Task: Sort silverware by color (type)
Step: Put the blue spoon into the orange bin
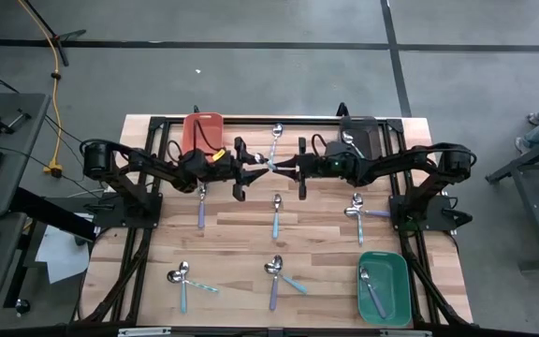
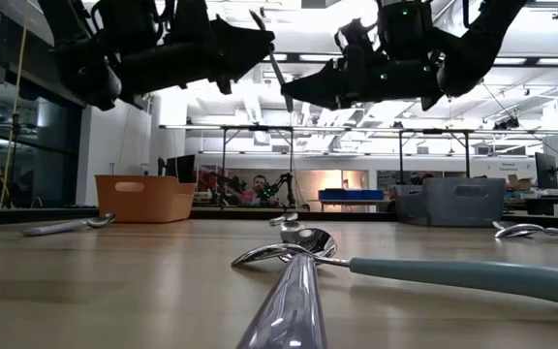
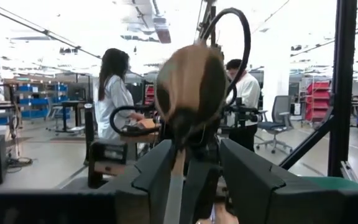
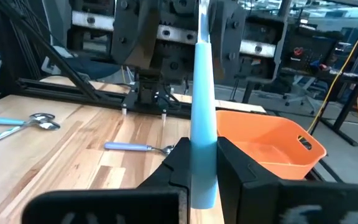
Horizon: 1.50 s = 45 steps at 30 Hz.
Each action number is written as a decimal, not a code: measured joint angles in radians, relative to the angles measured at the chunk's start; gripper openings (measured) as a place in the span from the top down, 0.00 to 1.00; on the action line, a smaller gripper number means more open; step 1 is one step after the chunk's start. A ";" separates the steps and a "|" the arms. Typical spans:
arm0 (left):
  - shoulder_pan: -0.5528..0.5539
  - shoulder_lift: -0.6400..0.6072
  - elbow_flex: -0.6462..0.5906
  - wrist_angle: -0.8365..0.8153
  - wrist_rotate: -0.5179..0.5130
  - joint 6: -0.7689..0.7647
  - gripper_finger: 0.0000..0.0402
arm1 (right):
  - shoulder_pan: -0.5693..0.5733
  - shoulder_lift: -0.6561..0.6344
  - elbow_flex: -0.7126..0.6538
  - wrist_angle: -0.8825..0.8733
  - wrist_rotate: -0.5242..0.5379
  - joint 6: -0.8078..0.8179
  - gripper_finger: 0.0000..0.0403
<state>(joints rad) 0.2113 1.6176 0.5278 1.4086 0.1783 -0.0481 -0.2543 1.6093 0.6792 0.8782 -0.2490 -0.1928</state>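
Note:
A spoon (image 2: 274,63) with a light-blue handle (image 4: 202,93) and a silver bowl (image 3: 191,93) hangs in the air over the table's middle, between my two grippers. My right gripper (image 4: 202,155) is shut on the handle. My left gripper (image 3: 196,149) faces it from the table's left and is open. The spoon's thin metal neck (image 3: 176,177) stands between the left fingers, with a gap to at least one of them. In the high view the left gripper (image 1: 254,169) and the right gripper (image 1: 285,166) nearly meet. My right gripper pinches the light-blue handle near its free end (image 4: 202,134) between the two fingers. It comes level from the table's right, with the fingers across the handle. The spoon is lifted clear and slants upward toward the left gripper, bowl end uppermost.
Other spoons lie about the wooden table (image 1: 241,234): a purple-handled one (image 1: 201,211), a blue one (image 1: 276,215), pairs (image 1: 358,213), (image 1: 183,279), (image 1: 277,273), and one at the far edge (image 1: 275,139). An orange bin (image 1: 204,129), a grey bin (image 1: 361,136) and a green bin (image 1: 383,285) stand on it. People are in the room behind.

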 joint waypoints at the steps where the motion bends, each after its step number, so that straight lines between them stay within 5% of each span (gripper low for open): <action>1: 0.000 0.000 0.007 -0.001 0.000 0.002 0.70 | 0.000 0.000 0.000 -0.005 0.001 0.000 0.95; 12: 0.001 0.000 0.059 -0.096 0.012 0.115 0.97 | 0.001 0.000 0.000 -0.012 -0.010 -0.003 0.95; 25: 0.060 -0.050 0.058 -0.184 0.027 0.110 0.99 | -0.001 0.000 0.001 -0.030 0.089 0.015 0.77; 33: 0.193 -0.338 0.059 -0.740 -0.006 0.115 0.99 | -0.008 0.000 0.001 -0.058 0.178 0.012 0.72; 37: 0.295 -0.483 0.099 -1.183 -0.112 0.086 0.99 | -0.019 0.000 0.001 -0.066 0.171 0.019 0.72; 41: 0.387 -0.522 0.172 -1.535 -0.201 0.073 0.99 | -0.028 0.000 0.001 -0.066 0.171 0.020 0.72; 45: 0.464 -0.486 0.194 -1.632 -0.308 0.037 0.99 | -0.027 0.000 0.001 -0.068 0.166 0.036 0.72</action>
<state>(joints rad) 0.6755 1.1312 0.7218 -0.2237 -0.1298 -0.0108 -0.2817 1.6093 0.6804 0.8104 -0.0825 -0.1565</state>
